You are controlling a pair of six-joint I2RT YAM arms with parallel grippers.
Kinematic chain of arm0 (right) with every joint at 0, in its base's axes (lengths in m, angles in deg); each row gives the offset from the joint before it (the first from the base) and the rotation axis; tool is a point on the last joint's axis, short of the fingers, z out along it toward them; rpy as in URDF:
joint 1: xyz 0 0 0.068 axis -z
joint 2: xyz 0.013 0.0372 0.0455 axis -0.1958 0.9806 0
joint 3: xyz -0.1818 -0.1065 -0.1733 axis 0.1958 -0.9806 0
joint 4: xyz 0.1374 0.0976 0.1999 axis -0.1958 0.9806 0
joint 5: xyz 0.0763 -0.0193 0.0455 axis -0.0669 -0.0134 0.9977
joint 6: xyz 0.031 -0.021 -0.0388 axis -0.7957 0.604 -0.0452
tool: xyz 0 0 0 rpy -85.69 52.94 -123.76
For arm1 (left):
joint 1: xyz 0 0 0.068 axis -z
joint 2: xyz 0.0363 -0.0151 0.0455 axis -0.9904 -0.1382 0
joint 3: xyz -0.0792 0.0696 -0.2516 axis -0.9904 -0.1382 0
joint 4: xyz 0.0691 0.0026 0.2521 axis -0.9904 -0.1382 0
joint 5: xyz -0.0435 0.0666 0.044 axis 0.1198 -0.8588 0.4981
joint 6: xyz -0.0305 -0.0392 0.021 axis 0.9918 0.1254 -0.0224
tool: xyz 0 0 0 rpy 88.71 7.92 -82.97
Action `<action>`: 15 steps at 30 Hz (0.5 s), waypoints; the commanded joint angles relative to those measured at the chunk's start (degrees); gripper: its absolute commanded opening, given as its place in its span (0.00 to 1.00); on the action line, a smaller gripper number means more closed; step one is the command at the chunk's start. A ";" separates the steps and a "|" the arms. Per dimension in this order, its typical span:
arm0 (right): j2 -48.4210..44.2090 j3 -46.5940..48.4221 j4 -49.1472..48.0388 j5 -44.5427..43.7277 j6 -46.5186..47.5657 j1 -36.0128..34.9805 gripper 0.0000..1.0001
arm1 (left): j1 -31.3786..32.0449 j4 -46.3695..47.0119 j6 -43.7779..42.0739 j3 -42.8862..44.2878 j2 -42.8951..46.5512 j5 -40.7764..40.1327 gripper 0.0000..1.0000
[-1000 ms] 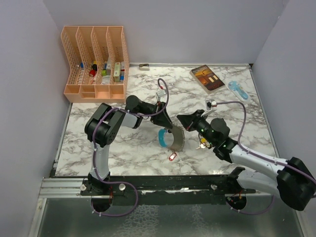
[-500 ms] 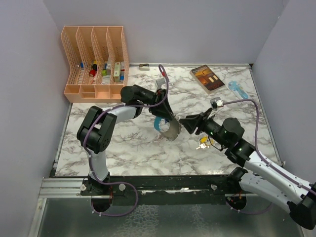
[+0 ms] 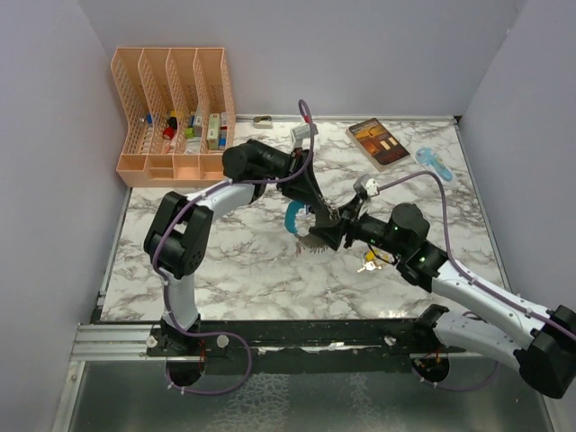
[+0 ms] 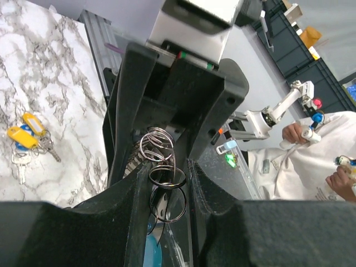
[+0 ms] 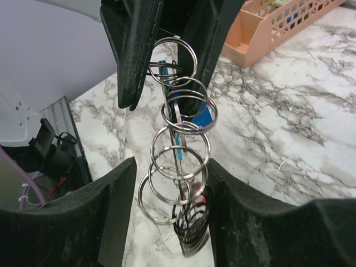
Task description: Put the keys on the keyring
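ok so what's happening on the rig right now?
The left gripper has the keyring pinched by an end ring, lifted off the table. The right gripper is open and straddles the hanging rings without clamping them. The loose keys with yellow tags lie on the marble beside the right arm, not yet on the ring.

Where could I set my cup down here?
Bare marble: the near stretch between the left arm and the keyring, and the right side between the book and the right arm. Crowded: the middle, where left pincer and right pincer meet at the keyring, loose keys beside.
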 commanded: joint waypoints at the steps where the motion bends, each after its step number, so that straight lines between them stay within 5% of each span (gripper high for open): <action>1: 4.06 1.89 -10.35 2.61 3.07 -0.15 0.45 | 0.47 14.30 8.12 5.73 -2.76 -4.01 0.00; 6: 7.73 3.66 -13.87 2.43 2.69 -0.16 0.02 | 0.47 10.15 8.72 9.01 -4.57 -9.23 0.00; 8: 7.32 3.87 -13.67 1.02 2.49 -0.09 0.01 | 0.20 0.00 0.39 7.80 -2.34 -12.44 0.00; 9: 6.74 3.86 -13.48 0.14 2.50 -0.05 0.01 | -0.06 -9.17 -7.41 7.05 -0.21 -14.26 0.00; 11: 5.45 4.16 -12.66 -1.03 3.21 -0.07 0.01 | -0.23 -44.60 -32.23 8.70 5.02 -19.77 0.04; 13: 4.37 4.69 -11.45 -2.33 3.97 -0.07 0.01 | 0.29 -75.03 -55.73 18.45 4.89 -23.29 0.07; 15: 3.86 4.89 -10.78 -2.70 4.50 0.13 0.01 | 0.49 -81.33 -62.59 20.75 4.90 -26.52 0.07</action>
